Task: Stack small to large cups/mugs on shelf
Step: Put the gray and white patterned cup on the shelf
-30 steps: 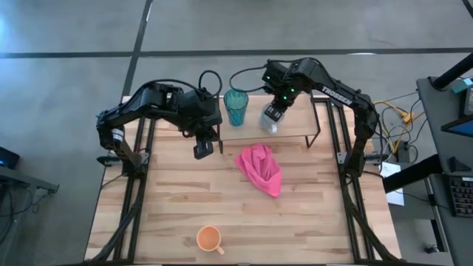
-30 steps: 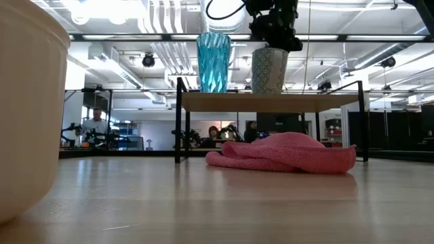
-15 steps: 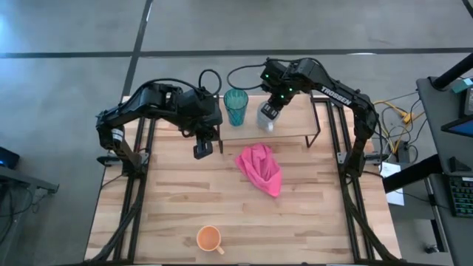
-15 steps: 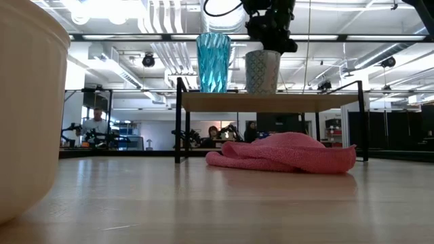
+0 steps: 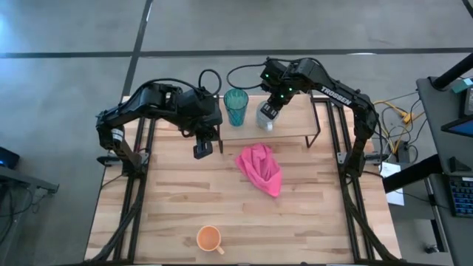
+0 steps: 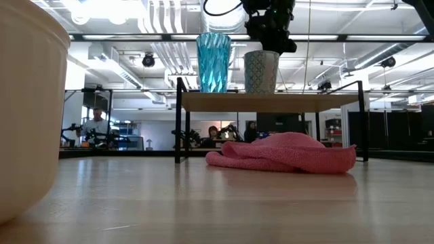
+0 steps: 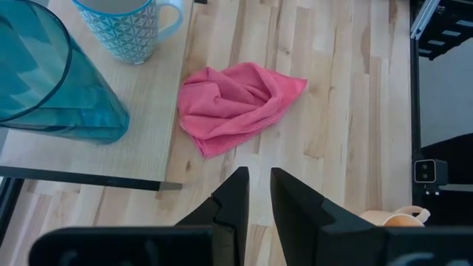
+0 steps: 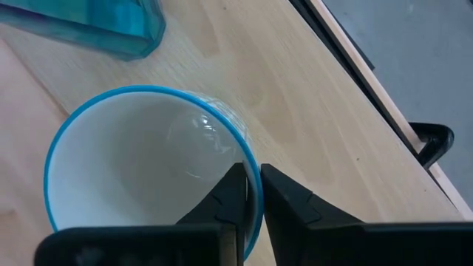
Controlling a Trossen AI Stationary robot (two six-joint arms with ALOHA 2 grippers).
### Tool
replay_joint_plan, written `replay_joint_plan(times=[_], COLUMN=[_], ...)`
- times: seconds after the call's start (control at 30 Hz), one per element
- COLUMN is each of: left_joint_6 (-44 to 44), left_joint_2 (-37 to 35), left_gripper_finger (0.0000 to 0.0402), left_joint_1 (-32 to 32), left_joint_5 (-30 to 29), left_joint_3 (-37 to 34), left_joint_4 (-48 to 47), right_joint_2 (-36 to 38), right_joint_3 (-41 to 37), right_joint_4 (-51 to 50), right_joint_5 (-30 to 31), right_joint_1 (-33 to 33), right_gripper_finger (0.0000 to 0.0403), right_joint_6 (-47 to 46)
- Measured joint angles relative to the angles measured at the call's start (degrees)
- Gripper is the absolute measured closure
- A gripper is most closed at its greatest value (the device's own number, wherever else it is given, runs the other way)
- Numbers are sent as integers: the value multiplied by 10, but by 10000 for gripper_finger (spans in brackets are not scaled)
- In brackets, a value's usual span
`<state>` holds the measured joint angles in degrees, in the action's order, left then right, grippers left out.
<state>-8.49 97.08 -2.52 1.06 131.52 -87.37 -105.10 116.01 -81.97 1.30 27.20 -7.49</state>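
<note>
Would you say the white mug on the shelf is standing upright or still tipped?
Upright. In the low view the white mug sits level on the shelf beside the teal tumbler, with the right gripper pinching its rim.
</note>
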Motion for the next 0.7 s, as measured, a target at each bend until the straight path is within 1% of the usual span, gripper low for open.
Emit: replay_joint_plan(times=[0.4,0.63,0.7], left_joint_6=[0,0,0], left_joint_2=[0,0,0], left_gripper_finger=[358,358,358], left_joint_1=[0,0,0], left_joint_5=[0,0,0], left_joint_3=[0,0,0], left_joint_4=[0,0,0], right_joint_2=[0,0,0], right_joint_3=[-1,-1,-1], right_joint_4=[6,22,27], right_joint_5=[1,4,19], right_joint_1=[0,1,2], right_gripper_finger=[325,322,323], right_joint_6=[17,24,30])
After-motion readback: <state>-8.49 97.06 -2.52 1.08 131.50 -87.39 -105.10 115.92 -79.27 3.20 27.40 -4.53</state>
